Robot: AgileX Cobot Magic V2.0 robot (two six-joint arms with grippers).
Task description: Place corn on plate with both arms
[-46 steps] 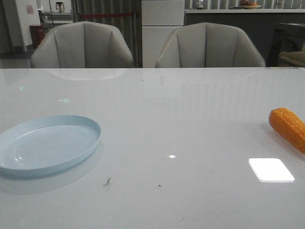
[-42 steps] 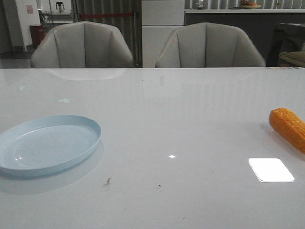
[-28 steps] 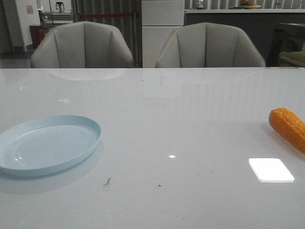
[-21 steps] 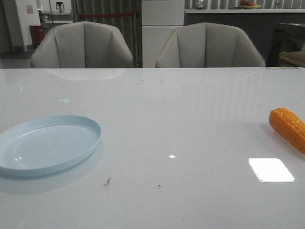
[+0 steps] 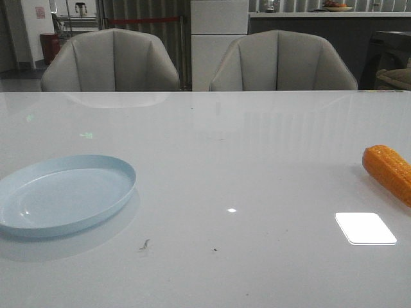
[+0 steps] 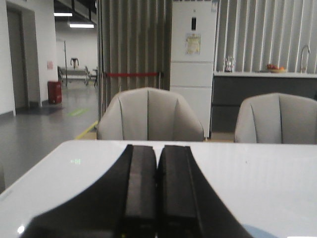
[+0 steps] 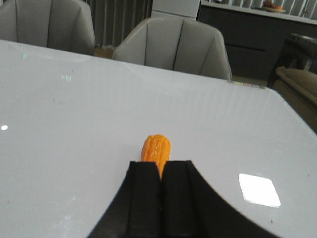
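Observation:
The pale blue plate (image 5: 122,170) lies on the white table at the front left; nothing is on it. The orange-yellow corn (image 5: 387,169) lies on the table at the right edge, partly cut off by the frame. Neither gripper shows in the front view. In the left wrist view my left gripper (image 6: 158,148) is shut and empty above the table, with a sliver of the plate (image 6: 258,233) beside it. In the right wrist view my right gripper (image 7: 161,164) is shut and empty, and the corn (image 7: 156,147) lies on the table just beyond its fingertips.
Two grey chairs (image 5: 110,61) (image 5: 282,61) stand behind the table's far edge. A bright rectangular light reflection (image 5: 365,228) lies on the tabletop in front of the corn. A few small dark specks (image 5: 145,244) mark the surface near the front.

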